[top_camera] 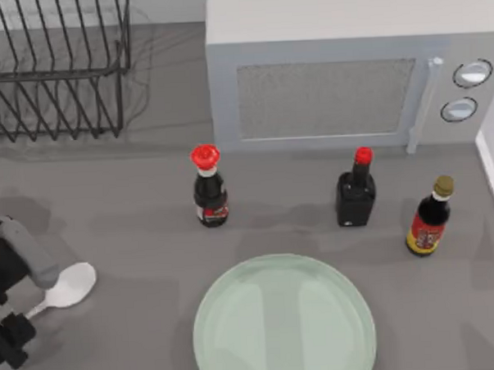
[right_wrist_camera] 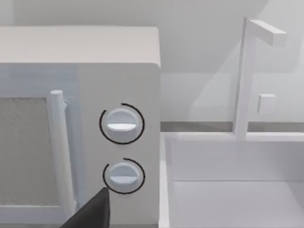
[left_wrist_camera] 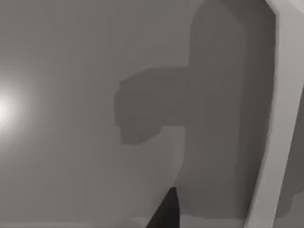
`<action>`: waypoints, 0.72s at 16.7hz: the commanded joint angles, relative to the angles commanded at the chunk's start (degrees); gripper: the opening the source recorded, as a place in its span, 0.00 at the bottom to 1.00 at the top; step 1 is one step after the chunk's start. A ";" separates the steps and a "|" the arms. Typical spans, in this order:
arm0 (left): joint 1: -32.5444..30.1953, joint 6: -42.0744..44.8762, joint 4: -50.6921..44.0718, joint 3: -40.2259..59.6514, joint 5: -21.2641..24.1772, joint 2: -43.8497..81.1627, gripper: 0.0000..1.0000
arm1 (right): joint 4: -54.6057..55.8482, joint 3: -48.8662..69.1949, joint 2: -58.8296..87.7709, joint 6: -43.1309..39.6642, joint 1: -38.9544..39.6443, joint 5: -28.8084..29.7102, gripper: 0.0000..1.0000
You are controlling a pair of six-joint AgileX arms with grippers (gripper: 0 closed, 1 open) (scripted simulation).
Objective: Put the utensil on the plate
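Note:
The utensil, a white spoon (top_camera: 67, 288), is at the table's left side, its oval bowl pointing right and its thin handle running down-left. My left gripper (top_camera: 9, 336) is at the left edge, right by the handle's end; I cannot tell whether it holds the handle. The pale green glassy plate (top_camera: 238, 349) lies at the front middle, to the right of the spoon and apart from it. A dark part of my left gripper (left_wrist_camera: 166, 213) shows over grey surface in the left wrist view. My right gripper (right_wrist_camera: 92, 213) faces the microwave's two knobs.
Three bottles stand behind the plate: a red-capped one (top_camera: 208, 191), a black square one (top_camera: 355, 190) and a gold-capped one (top_camera: 430, 218). A microwave (top_camera: 340, 74) fills the back right. A wire dish rack (top_camera: 53, 66) stands at the back left. A white sink (right_wrist_camera: 232, 180) adjoins the microwave.

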 joint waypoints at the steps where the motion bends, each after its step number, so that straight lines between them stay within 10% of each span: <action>1: 0.00 0.07 -0.76 0.64 -0.01 -0.20 0.00 | 0.00 0.00 0.00 0.00 0.00 0.00 1.00; 12: -0.25 -0.42 -25.70 15.73 0.01 -9.94 0.00 | 0.00 0.00 0.00 0.00 0.00 0.00 1.00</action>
